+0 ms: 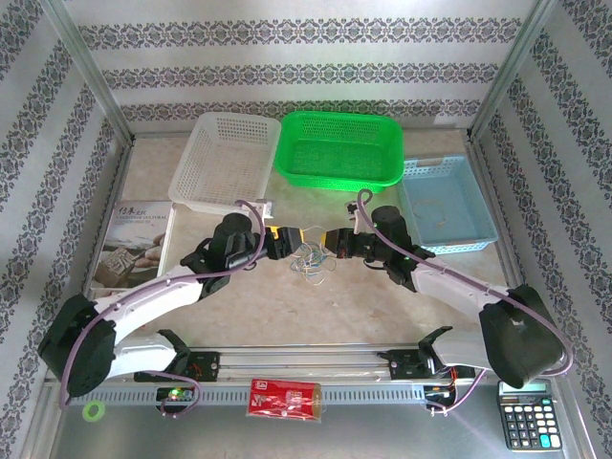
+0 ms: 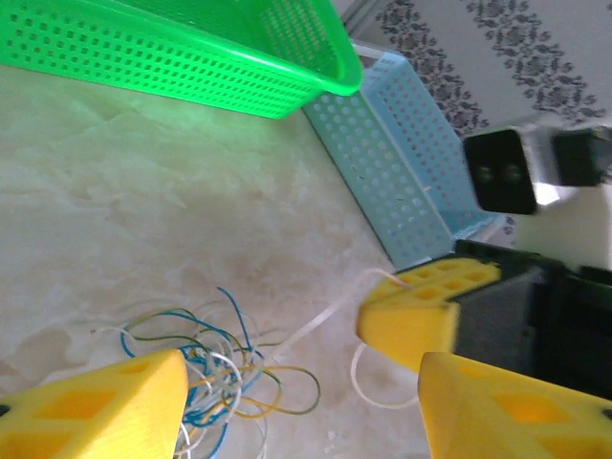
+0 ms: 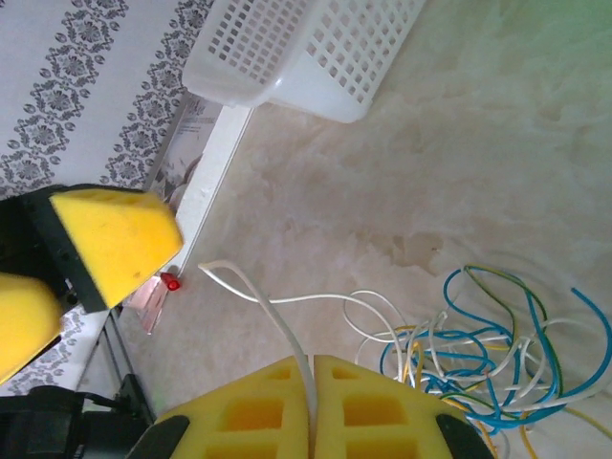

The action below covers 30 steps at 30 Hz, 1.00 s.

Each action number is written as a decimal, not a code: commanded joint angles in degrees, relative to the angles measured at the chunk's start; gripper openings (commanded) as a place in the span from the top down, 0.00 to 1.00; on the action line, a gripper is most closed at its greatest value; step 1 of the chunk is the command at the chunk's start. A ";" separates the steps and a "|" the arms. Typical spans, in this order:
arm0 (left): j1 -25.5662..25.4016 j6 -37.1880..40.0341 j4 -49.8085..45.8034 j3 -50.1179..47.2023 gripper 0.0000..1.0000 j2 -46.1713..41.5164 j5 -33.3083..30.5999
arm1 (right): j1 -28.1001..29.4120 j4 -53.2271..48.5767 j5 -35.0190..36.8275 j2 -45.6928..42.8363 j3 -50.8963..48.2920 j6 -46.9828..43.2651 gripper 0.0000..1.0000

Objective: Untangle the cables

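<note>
The cables lie in a loose tangle of blue, white, yellowish and green strands at the middle of the surface, on the near side of the green basket. One white cable runs out of the heap and is pinched between the right fingers, which are pressed together on it. Its free end curls on past them over the bare surface. The left fingers are part open and well above the surface, with the edge of the tangle seen between them; whether they touch any strand cannot be told. In the top view the two arms face each other across the heap, left fingers on its left, right fingers on its right. The green basket stands along the far edge, with a white basket to its left and a blue basket toward the far right corner. A printed booklet lies at the left edge.
</note>
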 commanded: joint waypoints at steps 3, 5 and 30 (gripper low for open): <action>-0.09 -9.13 10.05 -4.27 0.45 -0.62 8.54 | -0.39 2.34 -2.99 0.46 2.66 4.70 1.00; -1.04 -12.27 14.80 -5.86 0.49 0.52 9.27 | -0.39 2.85 -2.82 0.48 2.69 5.47 1.00; -7.87 -21.37 44.32 -9.39 0.62 15.85 -0.93 | -0.46 8.19 -5.01 0.95 1.81 10.61 1.00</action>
